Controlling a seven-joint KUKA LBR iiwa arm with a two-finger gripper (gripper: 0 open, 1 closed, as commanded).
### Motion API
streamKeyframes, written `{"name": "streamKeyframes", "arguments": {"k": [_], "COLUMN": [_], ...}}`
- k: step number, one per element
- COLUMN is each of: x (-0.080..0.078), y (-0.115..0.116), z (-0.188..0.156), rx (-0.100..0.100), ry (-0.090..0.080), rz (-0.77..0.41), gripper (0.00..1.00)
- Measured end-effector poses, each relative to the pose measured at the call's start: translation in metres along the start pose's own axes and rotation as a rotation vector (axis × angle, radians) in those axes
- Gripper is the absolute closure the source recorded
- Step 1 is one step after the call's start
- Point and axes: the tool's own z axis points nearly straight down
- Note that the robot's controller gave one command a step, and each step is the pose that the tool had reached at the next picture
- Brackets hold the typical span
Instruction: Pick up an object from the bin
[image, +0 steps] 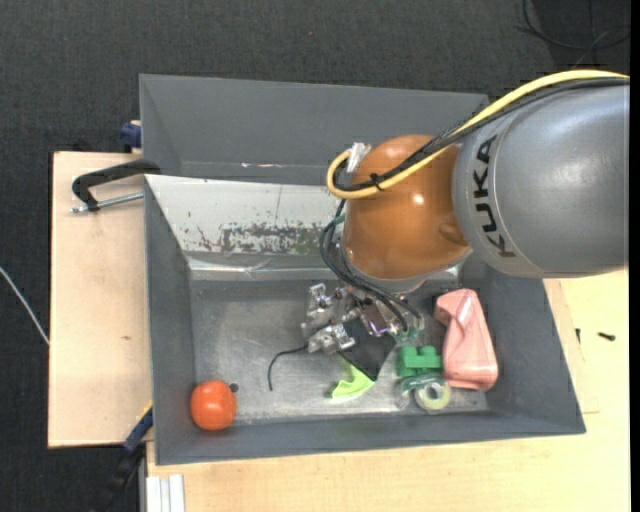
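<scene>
My gripper (328, 322) hangs low over the middle of the bin floor, just under the arm's orange cover. A flat black piece (364, 357) lies right beside it on the near right, with a thin black cord (283, 362) curling off to the left. A lime-green curved piece (351, 386) rests just in front of the black piece. Nothing can be seen held in the gripper.
A green blocky thing (419, 360), a pale tape roll (433, 396) and a pink bottle-like thing (467, 340) crowd the bin's right front corner. An orange ball (212, 404) sits alone in the left front corner. The arm covers the bin's right rear.
</scene>
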Motion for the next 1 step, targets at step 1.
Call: {"name": "streamKeyframes", "arguments": {"k": [1], "x": [0.0004], "y": [-0.004], "z": [-0.0516], "rx": [-0.002], "ry": [0.006], "rz": [-0.125], "gripper": [1.0]}}
